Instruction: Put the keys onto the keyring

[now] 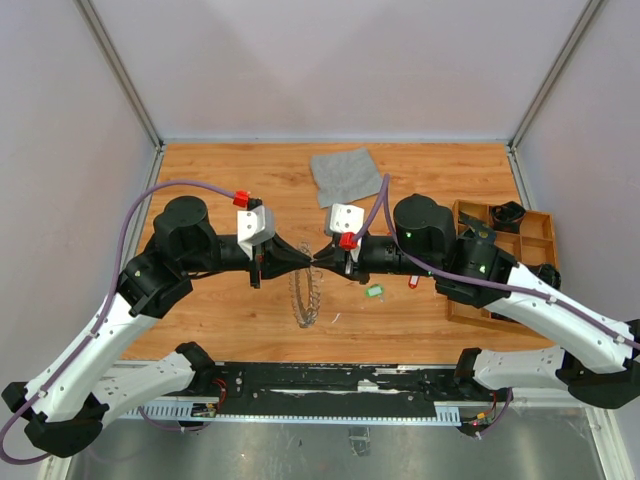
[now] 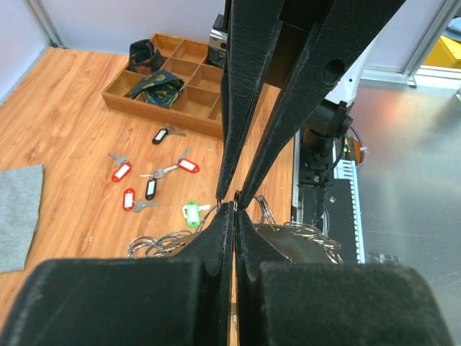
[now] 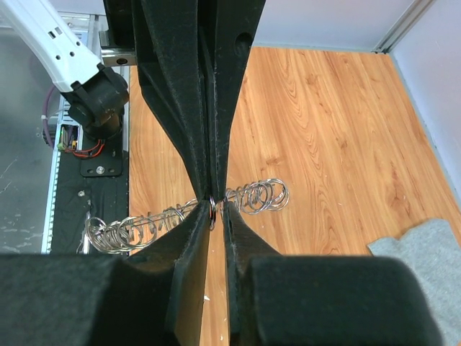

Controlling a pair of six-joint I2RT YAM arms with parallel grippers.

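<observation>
Threading appears in hand. The left gripper (image 1: 306, 257), pressed together, meets the right gripper (image 1: 321, 256) tip to tip over the keyring (image 1: 305, 297). The right gripper is closing on a wire ring of the keyring. The next move likely calls for handing the keyring over to the right gripper.

You get bright, even light with soft shadows on the desk (image 1: 420, 320); the near fingers (image 2: 108, 303) blur in both wrist views.

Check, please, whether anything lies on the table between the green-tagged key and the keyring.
A small white scrap does. Otherwise only bare table separates the green-tagged key from the keyring. The other keys lie farther out on the same wood. The right arm passes above them, not between.
</observation>
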